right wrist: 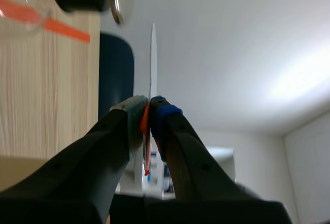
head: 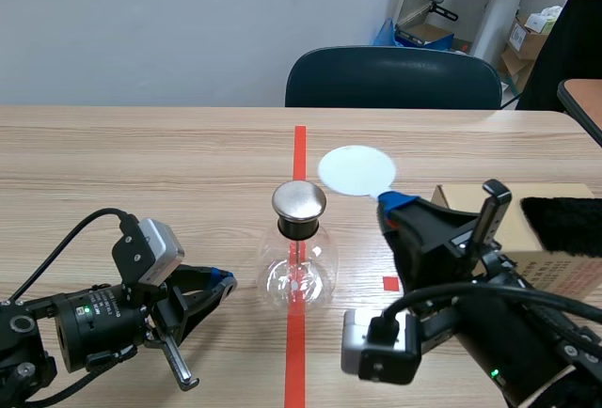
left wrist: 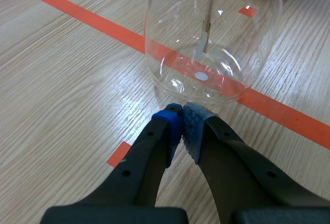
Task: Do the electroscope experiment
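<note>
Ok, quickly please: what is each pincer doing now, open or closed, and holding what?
Left pincer: closed, holding nothing.
Right pincer: closed on the white disc.

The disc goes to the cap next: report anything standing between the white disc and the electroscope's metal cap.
Nothing visible does. The white disc, clamped in the right gripper, is beside the metal cap with only open space between. The left gripper sits shut, low by the glass flask, off that path.
</note>
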